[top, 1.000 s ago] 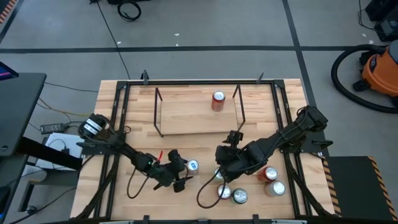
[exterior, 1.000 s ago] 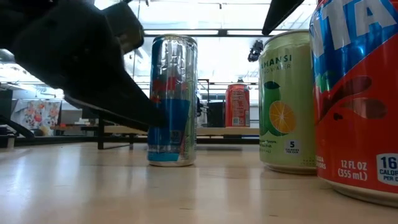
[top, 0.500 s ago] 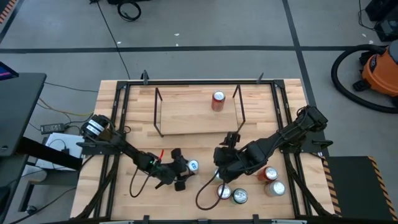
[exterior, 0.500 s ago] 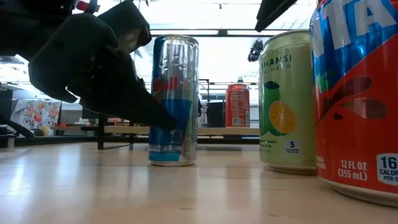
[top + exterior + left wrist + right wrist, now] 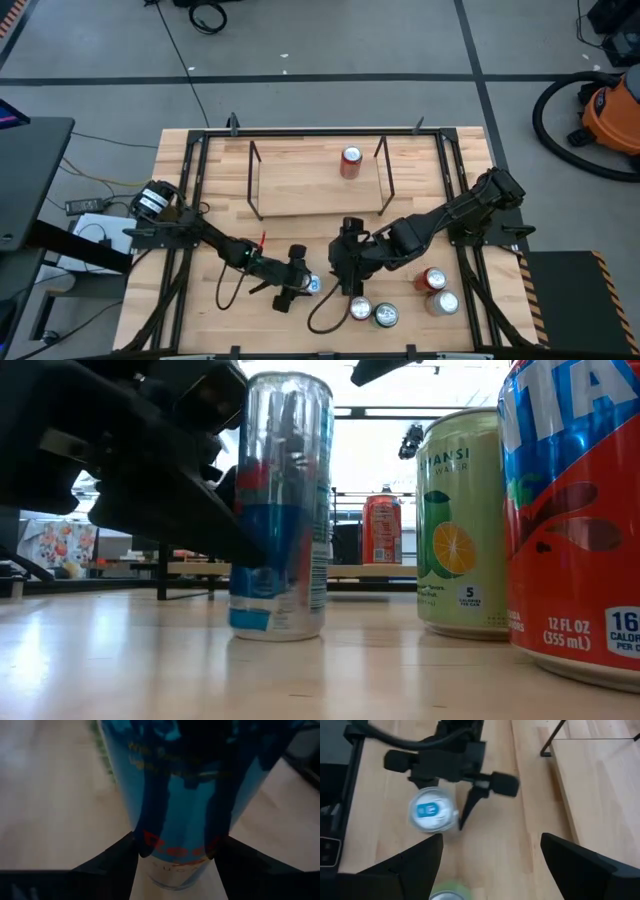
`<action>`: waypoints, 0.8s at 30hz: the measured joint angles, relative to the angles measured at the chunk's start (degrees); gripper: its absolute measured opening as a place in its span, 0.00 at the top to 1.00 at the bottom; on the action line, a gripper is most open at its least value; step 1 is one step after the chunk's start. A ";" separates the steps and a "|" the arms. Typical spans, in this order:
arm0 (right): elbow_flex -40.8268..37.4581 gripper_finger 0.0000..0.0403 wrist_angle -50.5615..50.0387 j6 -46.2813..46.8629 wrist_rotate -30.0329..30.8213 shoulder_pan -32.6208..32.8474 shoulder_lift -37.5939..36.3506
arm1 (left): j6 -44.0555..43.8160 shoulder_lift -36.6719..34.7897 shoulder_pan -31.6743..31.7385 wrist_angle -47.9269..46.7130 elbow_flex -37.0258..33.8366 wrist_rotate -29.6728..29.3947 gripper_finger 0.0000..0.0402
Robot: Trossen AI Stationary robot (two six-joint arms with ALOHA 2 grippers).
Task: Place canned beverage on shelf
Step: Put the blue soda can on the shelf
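Tall slim blue-and-silver beverage can (image 5: pixel 311 285) stands upright on the light wood table (image 5: pixel 190 200), low and centre-left in the high view, and my left gripper (image 5: pixel 301 284) is clamped on its sides. My right gripper (image 5: pixel 347 282) hangs just beside it with its fingers parted and holding nothing. Toward the upper middle, the small black-rod shelf (image 5: pixel 300 190) carries one red can (image 5: pixel 351 160) at its right end.

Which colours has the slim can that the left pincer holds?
The slim can is silver and blue with red markings, seen best in the low view.
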 joint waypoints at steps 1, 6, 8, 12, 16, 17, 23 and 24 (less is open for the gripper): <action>0.00 0.14 0.00 -0.16 -0.12 -0.23 0.00 | 1.13 0.01 0.53 0.01 0.01 2.29 0.42; 0.00 0.14 0.10 -0.86 -1.10 -1.02 0.02 | 6.04 0.10 2.80 0.31 -0.09 10.59 0.41; 0.00 0.14 0.08 -0.85 -1.10 -1.18 0.02 | 4.89 0.14 3.34 0.36 -0.12 10.43 0.39; 0.00 0.14 0.07 -0.85 -1.09 -1.16 0.02 | 1.17 0.15 3.96 0.23 -0.12 9.69 0.31; 0.00 0.14 -0.32 -0.49 -1.09 -1.14 0.02 | -2.88 -0.71 3.79 -2.22 -0.36 8.99 0.19; 0.00 0.14 -0.67 -0.20 -1.07 -1.14 0.02 | -3.55 -1.30 3.68 -3.98 -0.54 8.29 0.17; 0.02 0.14 -5.38 2.26 0.95 -0.82 -0.71 | -7.71 -6.30 2.05 -8.92 -0.40 2.17 0.11; 0.02 0.14 -6.78 2.54 2.12 -0.64 -1.06 | -8.22 -6.84 1.41 -9.41 -0.40 1.73 0.11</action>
